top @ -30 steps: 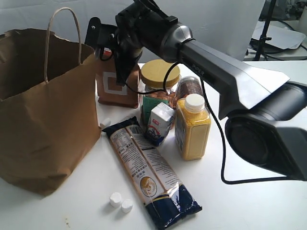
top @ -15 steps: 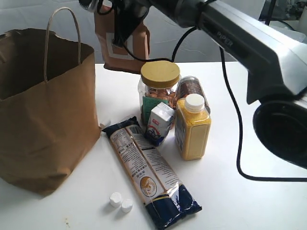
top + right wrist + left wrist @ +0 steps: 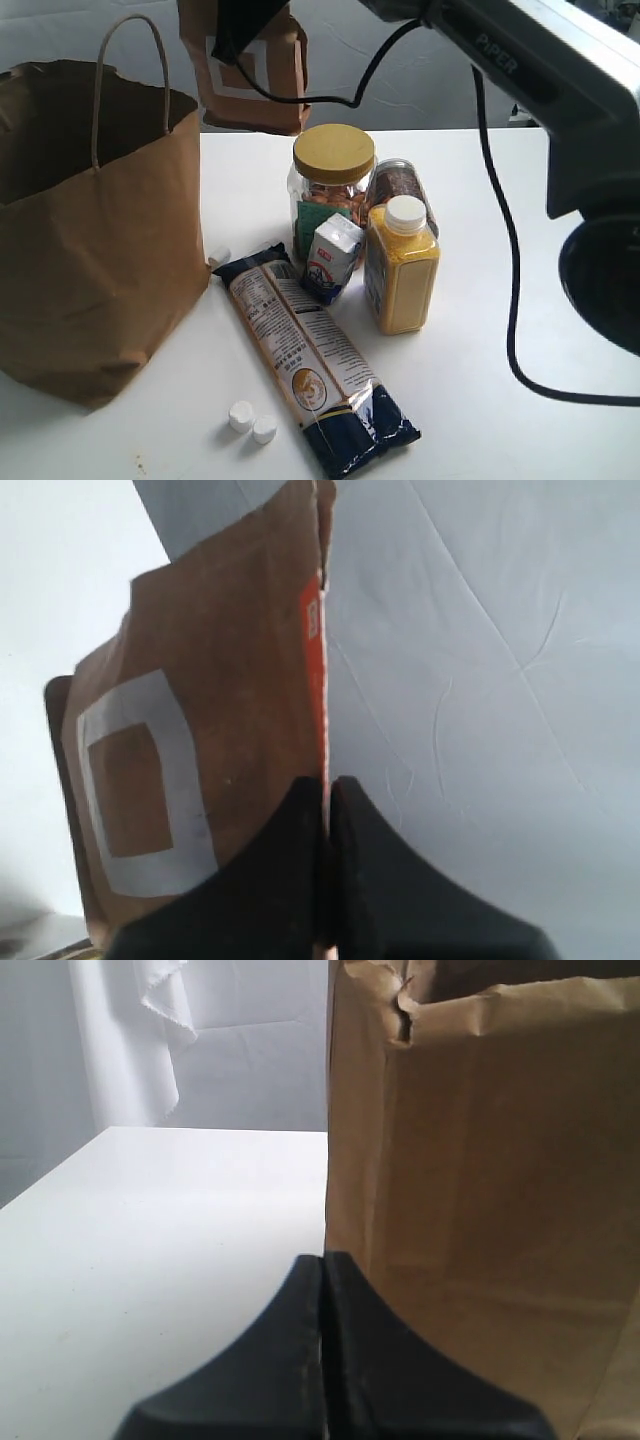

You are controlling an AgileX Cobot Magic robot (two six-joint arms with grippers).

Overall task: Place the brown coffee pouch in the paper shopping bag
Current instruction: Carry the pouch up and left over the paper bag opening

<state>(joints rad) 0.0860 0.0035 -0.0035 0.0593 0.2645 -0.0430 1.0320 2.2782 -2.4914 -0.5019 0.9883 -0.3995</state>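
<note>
The brown coffee pouch (image 3: 262, 82) hangs in the air at the top of the exterior view, its white square outline facing me, just right of the paper shopping bag's (image 3: 85, 230) open mouth. My right gripper (image 3: 326, 785) is shut on the pouch's (image 3: 200, 740) orange-red top strip; in the exterior view the gripper itself is cut off by the frame's upper edge. The bag stands upright at the left with a loop handle (image 3: 125, 80) raised. My left gripper (image 3: 322, 1262) is shut and holds nothing, low on the table next to the bag's (image 3: 490, 1210) outer wall.
On the white table (image 3: 500, 400) stand a yellow-lidded jar (image 3: 331, 190), a smaller dark jar (image 3: 396, 182), a yellow bottle (image 3: 401, 265) and a small milk carton (image 3: 332, 258). A long dark-blue noodle packet (image 3: 315, 355) lies in front, with two white caps (image 3: 252, 422) nearby.
The right arm has lifted the pouch from behind the jars to well above the table and carried it slightly left toward the bag. Nothing else has moved.
</note>
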